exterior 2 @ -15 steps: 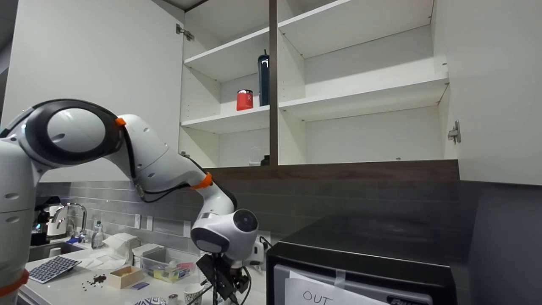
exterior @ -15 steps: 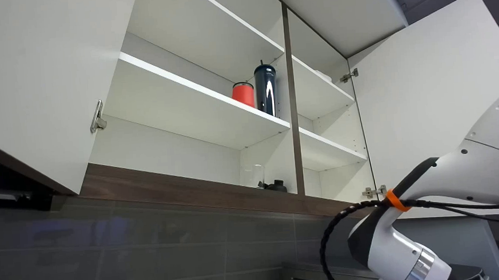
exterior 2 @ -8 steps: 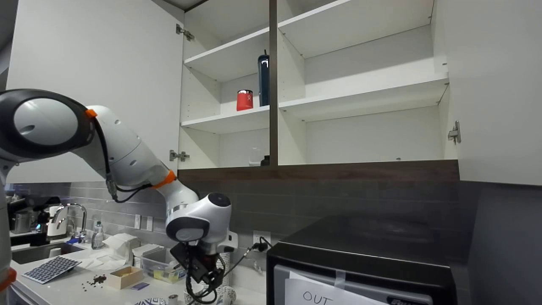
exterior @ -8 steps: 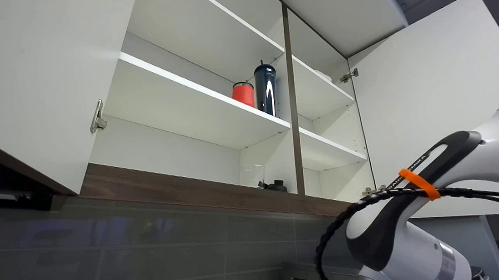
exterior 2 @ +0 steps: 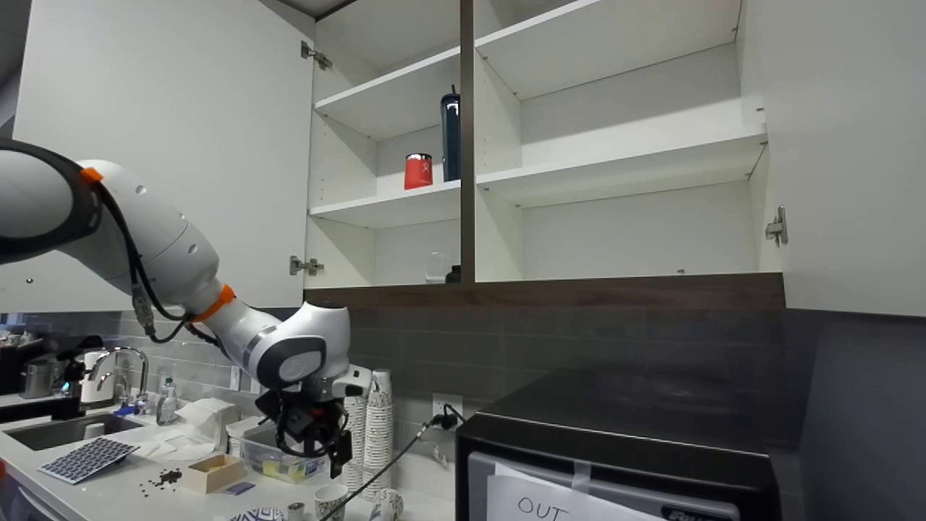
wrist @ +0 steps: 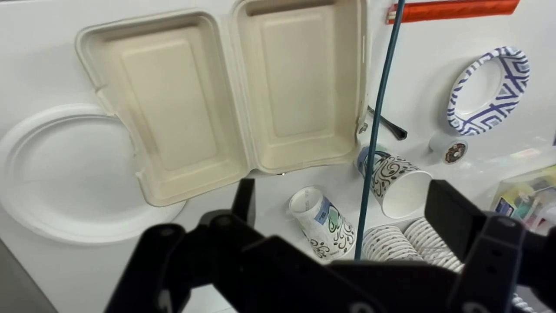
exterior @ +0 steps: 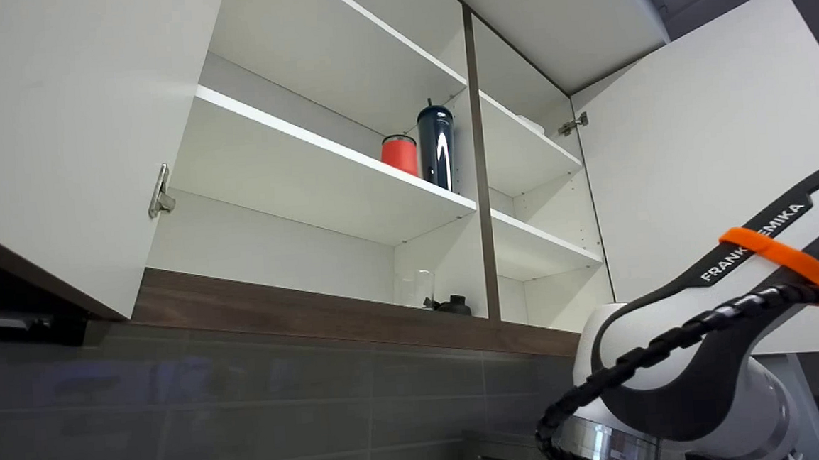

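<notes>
My gripper [wrist: 349,206] is open and empty above the white counter. A patterned paper cup [wrist: 328,226] shows its base between the fingers in the wrist view. A second paper cup [wrist: 393,182], mouth towards the camera, is near the right finger. Two stacks of paper cups [wrist: 386,245] lie partly behind the gripper. A dark teal cable [wrist: 378,113] crosses the view between the fingers, nearer the camera than the cups. In an exterior view the gripper [exterior 2: 311,438] hangs in front of the cup stacks [exterior 2: 378,434], above the upright cup [exterior 2: 330,499]. The gripper is out of frame in the remaining exterior view.
Open clamshell box [wrist: 173,104], white plate [wrist: 78,178], patterned bowl [wrist: 491,91], coffee pod [wrist: 449,150] and plastic bin [wrist: 534,195] are on the counter. A black microwave [exterior 2: 615,434] stands beside. Above, open cabinets hold a red tumbler [exterior: 399,156] and dark blue bottle [exterior: 436,146].
The arm has swung away from the microwave, leftward in an exterior view, and the gripper has risen somewhat. The cup stacks behind it have come into view. The cabinet things have not moved.
</notes>
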Robot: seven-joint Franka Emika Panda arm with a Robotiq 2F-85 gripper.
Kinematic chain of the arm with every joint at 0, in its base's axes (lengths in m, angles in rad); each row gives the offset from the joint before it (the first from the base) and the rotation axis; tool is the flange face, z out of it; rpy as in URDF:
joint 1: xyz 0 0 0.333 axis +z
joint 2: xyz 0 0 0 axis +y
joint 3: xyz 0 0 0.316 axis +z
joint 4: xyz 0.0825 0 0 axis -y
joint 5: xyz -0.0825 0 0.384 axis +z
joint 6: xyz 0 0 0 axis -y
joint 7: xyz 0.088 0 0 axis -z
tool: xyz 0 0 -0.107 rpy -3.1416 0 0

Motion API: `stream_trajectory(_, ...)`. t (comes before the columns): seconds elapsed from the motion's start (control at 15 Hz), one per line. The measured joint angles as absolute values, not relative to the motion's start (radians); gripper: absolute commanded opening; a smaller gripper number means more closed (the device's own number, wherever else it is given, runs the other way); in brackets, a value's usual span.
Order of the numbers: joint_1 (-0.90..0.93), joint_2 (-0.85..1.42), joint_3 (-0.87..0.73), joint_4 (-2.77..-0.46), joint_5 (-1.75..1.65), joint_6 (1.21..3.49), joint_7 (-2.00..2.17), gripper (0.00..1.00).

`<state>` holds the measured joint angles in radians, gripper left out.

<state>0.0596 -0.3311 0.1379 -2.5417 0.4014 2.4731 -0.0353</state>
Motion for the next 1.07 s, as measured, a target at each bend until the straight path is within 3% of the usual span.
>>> stream_trajectory(1.07,0.069,-0.375,0.148,-2.551,0.268,2.473,0.117,1.0)
